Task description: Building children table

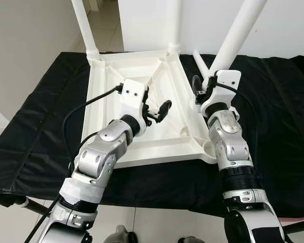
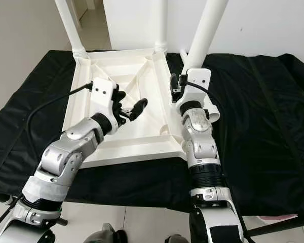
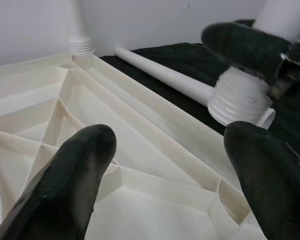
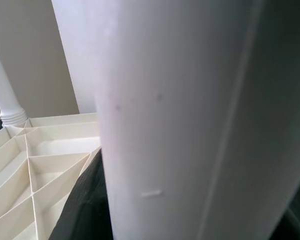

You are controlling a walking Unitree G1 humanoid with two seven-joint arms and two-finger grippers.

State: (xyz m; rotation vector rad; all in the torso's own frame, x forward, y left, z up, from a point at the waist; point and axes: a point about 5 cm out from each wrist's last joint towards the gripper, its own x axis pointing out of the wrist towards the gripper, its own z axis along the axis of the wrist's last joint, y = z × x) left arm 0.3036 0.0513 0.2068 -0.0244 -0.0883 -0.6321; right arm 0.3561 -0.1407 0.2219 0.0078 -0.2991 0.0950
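Note:
A white plastic tabletop (image 1: 157, 152) lies upside down on the black-covered bench. Two white legs stand upright in its far corners, one at the left (image 1: 83, 25) and one at the right (image 1: 175, 25). My right gripper (image 1: 205, 85) is shut on a third white leg (image 1: 238, 30). It holds the leg tilted just outside the tabletop's right edge, threaded end (image 3: 240, 100) down. My left gripper (image 1: 159, 112) hovers open over the ribbed middle of the tabletop with nothing between its fingers (image 3: 65, 180). Another loose leg (image 3: 160, 75) lies on the cloth along the right edge.
The black cloth (image 1: 278, 101) covers the whole bench, with bare cloth to the right and left of the tabletop. The bench's front edge is close to my body. A white wall (image 1: 289, 25) rises behind, and tiled floor (image 1: 104, 25) shows at the far left.

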